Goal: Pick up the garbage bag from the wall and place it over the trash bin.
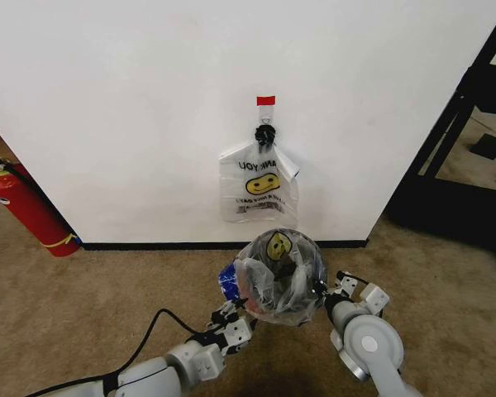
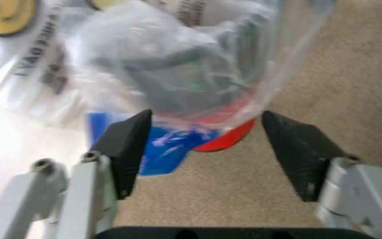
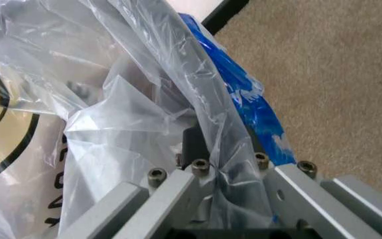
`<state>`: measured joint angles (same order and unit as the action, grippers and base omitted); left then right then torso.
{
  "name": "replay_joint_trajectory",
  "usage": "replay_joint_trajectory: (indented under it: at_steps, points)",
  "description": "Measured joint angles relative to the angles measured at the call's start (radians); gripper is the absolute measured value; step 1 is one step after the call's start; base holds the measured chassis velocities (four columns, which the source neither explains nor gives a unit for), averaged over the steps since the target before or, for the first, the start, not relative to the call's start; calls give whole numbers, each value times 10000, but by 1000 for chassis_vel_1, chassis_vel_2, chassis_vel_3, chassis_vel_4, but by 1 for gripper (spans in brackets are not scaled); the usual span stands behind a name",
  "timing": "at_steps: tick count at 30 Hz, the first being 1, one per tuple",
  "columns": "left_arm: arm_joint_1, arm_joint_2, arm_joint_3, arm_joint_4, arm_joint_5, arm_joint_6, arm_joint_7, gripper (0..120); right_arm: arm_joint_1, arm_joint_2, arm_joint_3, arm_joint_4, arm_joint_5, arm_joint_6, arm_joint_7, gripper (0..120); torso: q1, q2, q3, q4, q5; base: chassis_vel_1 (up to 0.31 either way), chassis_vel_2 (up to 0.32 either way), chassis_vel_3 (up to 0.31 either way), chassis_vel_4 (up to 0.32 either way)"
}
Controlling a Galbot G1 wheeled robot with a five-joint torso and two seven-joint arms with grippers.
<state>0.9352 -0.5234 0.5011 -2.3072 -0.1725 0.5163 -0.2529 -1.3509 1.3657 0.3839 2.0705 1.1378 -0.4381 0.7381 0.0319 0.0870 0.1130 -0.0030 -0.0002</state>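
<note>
The garbage bag (image 1: 269, 273), thin clear plastic with a yellow smiley, is draped over the trash bin (image 1: 296, 281), whose dark mesh shows through it. The bin stands on the carpet just in front of the wall (image 1: 132, 99). My left gripper (image 1: 234, 317) is at the bag's near left side, open, its black pads (image 2: 128, 144) either side of the blue thing sticking out from under the bag and the bin's red base (image 2: 228, 137). On the bag's right side, my right gripper (image 1: 321, 289) is shut on a fold of the plastic (image 3: 228, 167).
A second smiley bag (image 1: 258, 186) with a black knot and red tag hangs on the wall above the bin. A red fire extinguisher (image 1: 29, 211) leans at the left. A black frame (image 1: 471, 107) stands at the right. Brown carpet (image 1: 107, 281) lies open to the left.
</note>
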Motion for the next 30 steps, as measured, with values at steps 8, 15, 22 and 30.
replay_joint_trajectory:
  at_steps: [8,15,22,30]
  points:
    - [-421,-354,-1690,-685,-3728,386,-980,98,-96,-65,-83,-16,-421,101,-278,0,0,0,0,-5,0,0,0,0,0]
    - [-1285,-1150,-2915,-550,-8266,1318,-2309,100,79,-174,-642,-206,-729,147,-568,0,0,0,0,1,-2,0,0,0,0]
    - [-3105,-2144,-1972,802,-11323,1868,-3326,98,38,-264,-804,-229,-923,149,-694,0,0,0,1,-3,2,0,0,0,0]
    - [-4296,-2861,-979,2548,-11208,2064,-3335,94,-79,-369,-790,-116,-1031,160,-810,0,0,-1,1,0,4,0,0,0,0]
